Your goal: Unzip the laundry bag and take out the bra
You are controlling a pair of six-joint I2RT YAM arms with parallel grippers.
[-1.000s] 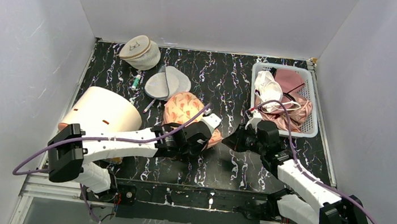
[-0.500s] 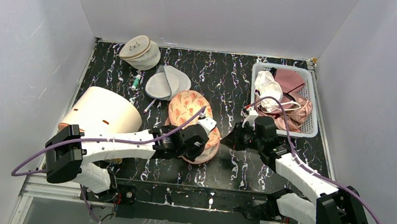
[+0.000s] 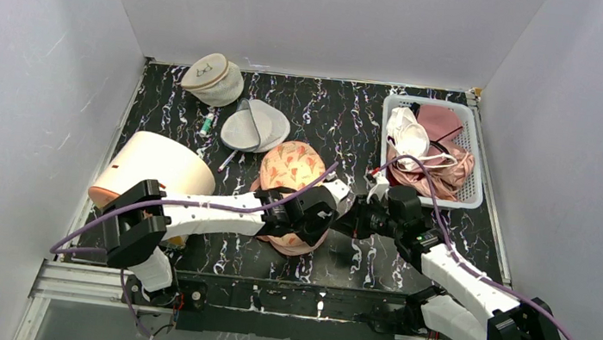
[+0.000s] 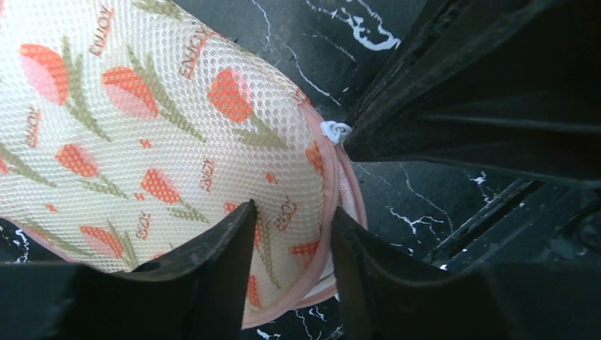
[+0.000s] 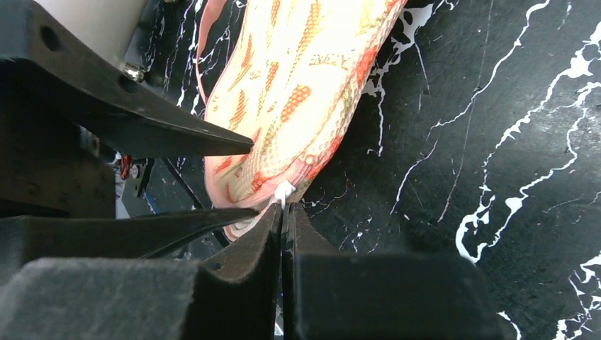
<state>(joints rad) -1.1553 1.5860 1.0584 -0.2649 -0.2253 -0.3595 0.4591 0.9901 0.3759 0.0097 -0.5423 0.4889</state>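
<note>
The laundry bag [image 4: 156, 127] carries the repeated orange print "ENJOY", clearest toward 11 o'clock in the left wrist view.

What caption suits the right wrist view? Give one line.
Right fingers pinch the white zipper pull at the floral bag edge, above a black marbled table.

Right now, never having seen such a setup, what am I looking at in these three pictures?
Two robot arms are bolted to a black marbled table. One picture looks down from above; the other two come from cameras on each wrist. The left gripper is closing on the edge of a floral laundry bag, and the right gripper is pinched shut on its white zip pull. Further back lie a flat mesh pouch, a round pouch and a white basket of garments.
</note>
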